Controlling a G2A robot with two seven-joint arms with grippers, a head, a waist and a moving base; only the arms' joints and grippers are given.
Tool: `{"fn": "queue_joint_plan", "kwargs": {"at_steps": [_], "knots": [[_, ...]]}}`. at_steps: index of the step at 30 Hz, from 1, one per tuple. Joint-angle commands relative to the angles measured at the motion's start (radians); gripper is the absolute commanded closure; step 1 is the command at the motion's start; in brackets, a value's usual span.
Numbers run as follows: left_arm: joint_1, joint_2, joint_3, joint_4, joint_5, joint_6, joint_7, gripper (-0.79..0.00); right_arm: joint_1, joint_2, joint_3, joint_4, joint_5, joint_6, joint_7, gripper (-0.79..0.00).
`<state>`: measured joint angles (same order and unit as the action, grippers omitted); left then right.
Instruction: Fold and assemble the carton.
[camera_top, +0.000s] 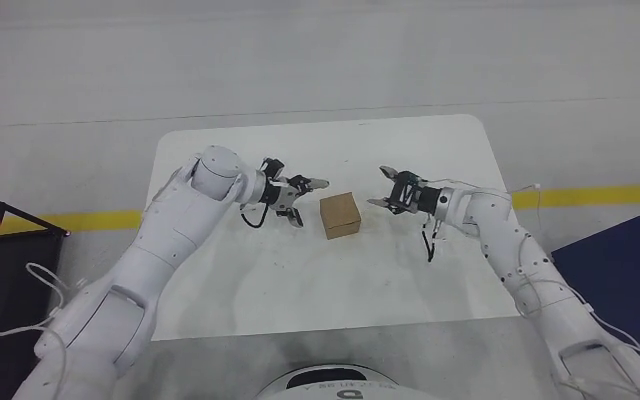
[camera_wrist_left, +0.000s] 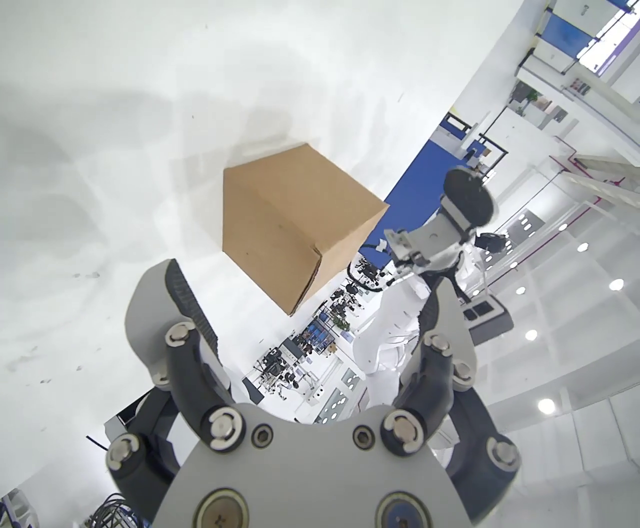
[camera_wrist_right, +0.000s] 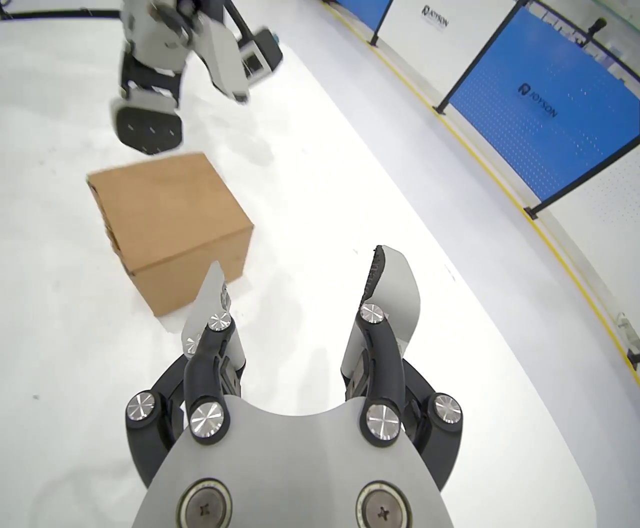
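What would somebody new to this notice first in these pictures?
A small brown carton, already a closed box, sits alone near the middle of the white table. The left arm and the right arm point at it from opposite sides. Both arms' jaws are open and neither touches it.

A white table (camera_top: 330, 290) with rounded corners stands on a pale grey floor (camera_top: 300, 60). A yellow stripe (camera_top: 585, 196) runs along the floor, showing on both sides of the table. Blue panels (camera_wrist_right: 550, 100) in black frames stand just beyond that stripe. Faint dark scuffs (camera_wrist_left: 85, 275) speckle the tabletop.
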<state>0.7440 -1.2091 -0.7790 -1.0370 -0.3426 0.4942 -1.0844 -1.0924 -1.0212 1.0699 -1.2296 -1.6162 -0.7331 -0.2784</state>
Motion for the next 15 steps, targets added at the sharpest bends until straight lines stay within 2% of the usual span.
{"fn": "queue_joint_plan", "kwargs": {"at_steps": [1, 4, 9, 15], "knots": [[0.033, 0.010, -0.017, -0.049, 0.006, 0.003, 0.027, -0.785, 0.013, -0.005, -0.018, 0.025, -0.023, 0.022, 0.035, -0.579], [0.059, 0.018, -0.031, -0.100, 0.016, 0.016, 0.053, -0.785, 0.024, -0.018, -0.058, 0.028, -0.011, 0.003, 0.028, -0.573], [0.071, 0.023, -0.043, -0.135, 0.020, 0.031, 0.078, -0.785, 0.041, -0.035, -0.112, 0.034, -0.002, -0.010, 0.011, -0.573], [0.072, 0.024, -0.048, -0.147, 0.023, 0.043, 0.093, -0.785, 0.056, -0.035, -0.096, 0.078, 0.008, 0.006, -0.011, -0.585]]}}
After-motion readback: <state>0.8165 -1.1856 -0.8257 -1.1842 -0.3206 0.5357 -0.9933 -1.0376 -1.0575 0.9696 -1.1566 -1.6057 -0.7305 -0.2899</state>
